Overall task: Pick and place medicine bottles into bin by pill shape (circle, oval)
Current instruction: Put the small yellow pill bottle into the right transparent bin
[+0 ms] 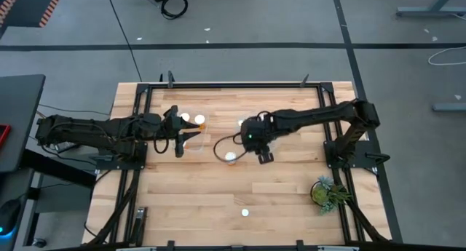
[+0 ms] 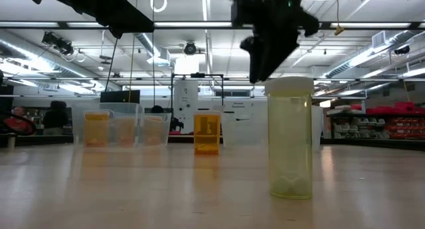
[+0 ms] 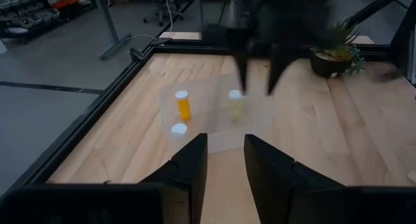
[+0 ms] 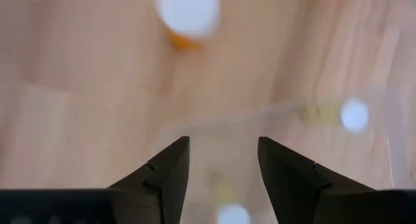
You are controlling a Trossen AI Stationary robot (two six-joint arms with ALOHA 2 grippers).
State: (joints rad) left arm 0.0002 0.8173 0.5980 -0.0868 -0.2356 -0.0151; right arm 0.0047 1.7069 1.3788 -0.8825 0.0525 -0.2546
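Medicine bottles are all standing upright as far as the views show, long axis vertical, white caps up. One pale yellowish bottle (image 2: 290,137) stands alone near the front edge of the table (image 1: 291,200), right up close in the low view. An orange bottle (image 1: 231,158) stands out on the open wood near the middle, just beside the right gripper (image 1: 261,155). The rest sit inside two clear bins: the left-hand bin (image 1: 191,127) holds three capped ones, and another clear bin (image 3: 214,110) shows an orange bottle (image 3: 184,104) and a pale one (image 3: 234,106) standing in it, with one more cap just beside them.

Right gripper hangs above the table near the middle, fingers (image 4: 168,169) apart with an empty gap between them, holding nothing. Its wrist view looks straight down on blurred caps and a clear bin wall.

Left gripper (image 1: 180,137) sits at the edge of the left-hand bin, fingers (image 3: 195,160) set fairly narrow, with nothing between them.

A small green plant (image 1: 325,192) sits at the right front corner.
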